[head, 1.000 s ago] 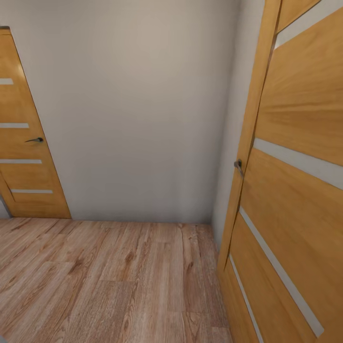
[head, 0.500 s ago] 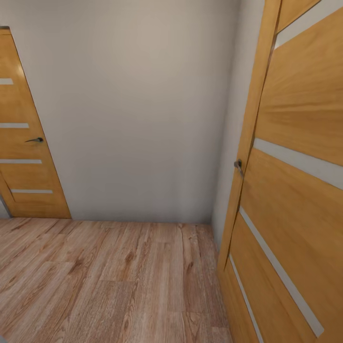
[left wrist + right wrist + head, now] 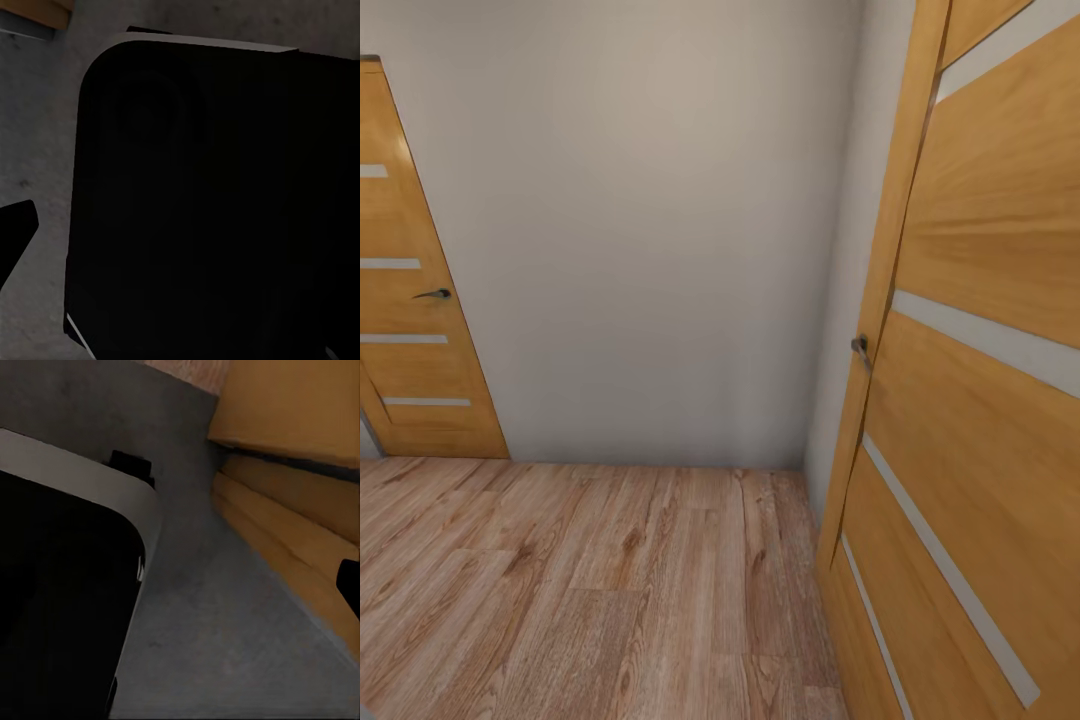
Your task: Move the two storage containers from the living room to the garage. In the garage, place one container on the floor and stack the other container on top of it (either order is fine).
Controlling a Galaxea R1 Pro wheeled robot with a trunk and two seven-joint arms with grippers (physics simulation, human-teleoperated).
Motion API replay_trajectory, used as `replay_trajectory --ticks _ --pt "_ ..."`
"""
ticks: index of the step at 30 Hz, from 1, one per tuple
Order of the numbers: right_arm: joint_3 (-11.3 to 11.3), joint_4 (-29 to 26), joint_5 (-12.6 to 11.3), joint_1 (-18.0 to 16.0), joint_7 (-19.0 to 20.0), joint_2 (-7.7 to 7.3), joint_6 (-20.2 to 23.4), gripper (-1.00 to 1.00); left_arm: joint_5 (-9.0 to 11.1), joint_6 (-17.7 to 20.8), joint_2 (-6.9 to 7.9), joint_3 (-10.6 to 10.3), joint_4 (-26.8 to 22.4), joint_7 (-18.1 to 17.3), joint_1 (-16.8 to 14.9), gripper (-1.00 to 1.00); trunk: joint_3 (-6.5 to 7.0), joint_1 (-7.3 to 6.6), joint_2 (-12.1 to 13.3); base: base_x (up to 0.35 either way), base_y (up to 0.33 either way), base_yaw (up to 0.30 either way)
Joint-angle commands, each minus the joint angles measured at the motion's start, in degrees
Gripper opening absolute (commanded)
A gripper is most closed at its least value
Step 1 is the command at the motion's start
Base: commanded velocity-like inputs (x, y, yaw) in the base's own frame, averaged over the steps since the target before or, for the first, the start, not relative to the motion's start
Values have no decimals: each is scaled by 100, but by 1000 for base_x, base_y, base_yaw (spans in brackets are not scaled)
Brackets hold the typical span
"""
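A wood door (image 3: 980, 350) stands open at the right, cut off by the edge. Another door (image 3: 410, 300) is at the left by a plain wall (image 3: 640, 230). No writing shows. Below both arms lies the grey floor (image 3: 225, 622) by a dark robot part (image 3: 210, 202). Whether each hand is open or closed, I cannot tell.

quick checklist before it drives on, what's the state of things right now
1. Path ahead: not ok. A plain wall closes the way beyond the wood-plank floor.
2. Door on the right: ok, it stands open, swung towards the camera, handle in sight.
3. Door on the left: cannot tell whether it is latched; it sits flush in the wall.
4. Orange-red bins in hand: cannot tell.
5. Ground under the base: the wrist views show dark grey floor beside the robot's black base.
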Motion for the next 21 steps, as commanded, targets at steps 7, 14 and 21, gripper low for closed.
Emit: replay_trajectory --ticks 7,14,21 --pt "55 8 -46 183 -5 8 -11 100 45 -8 -1 13 -7 -7 3 100 -4 0 -3 0 0 0" --pt "56 8 -45 213 2 8 1 100 47 -8 -1 18 -7 -7 3 100 -4 0 -3 0 0 0" --pt "54 8 -45 216 3 2 5 100 53 -8 -1 16 -7 -7 3 100 -4 0 -3 0 0 0"
